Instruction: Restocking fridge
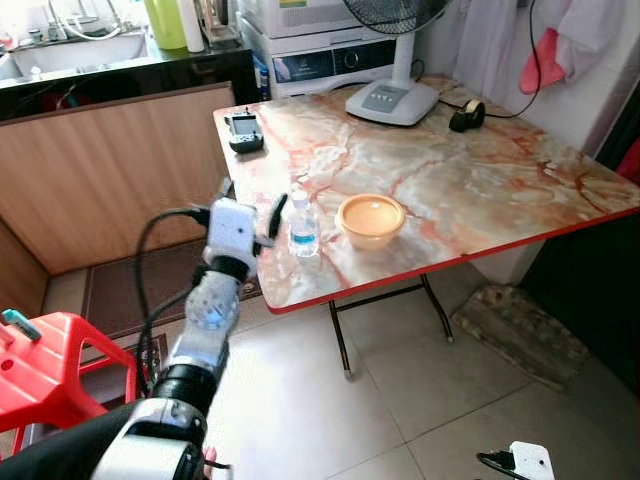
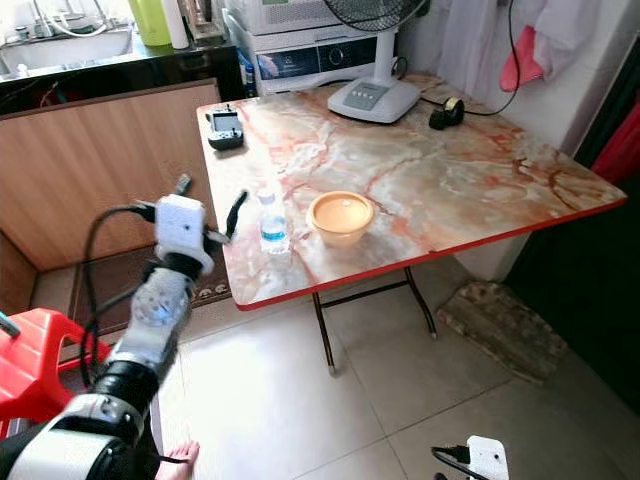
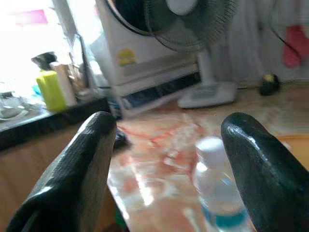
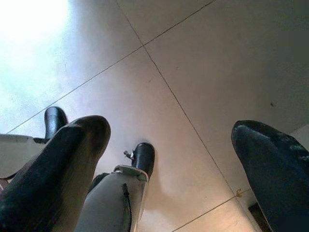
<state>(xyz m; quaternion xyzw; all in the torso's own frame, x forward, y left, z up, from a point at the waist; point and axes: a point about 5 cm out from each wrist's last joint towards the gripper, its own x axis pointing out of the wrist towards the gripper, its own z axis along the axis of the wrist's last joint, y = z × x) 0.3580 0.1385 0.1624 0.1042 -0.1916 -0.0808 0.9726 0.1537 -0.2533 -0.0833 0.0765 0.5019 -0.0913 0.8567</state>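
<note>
At table edge (image 1: 300, 300): left claw (image 1: 250, 205) spread wide, just beside water bottle (image 1: 303, 226).

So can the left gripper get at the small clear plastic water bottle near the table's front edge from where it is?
Probably yes. The left gripper is open beside the small clear plastic water bottle, which stands upright on the marble-patterned table. Nothing lies between them; the orange bowl sits on the bottle's far side, apart.
</note>
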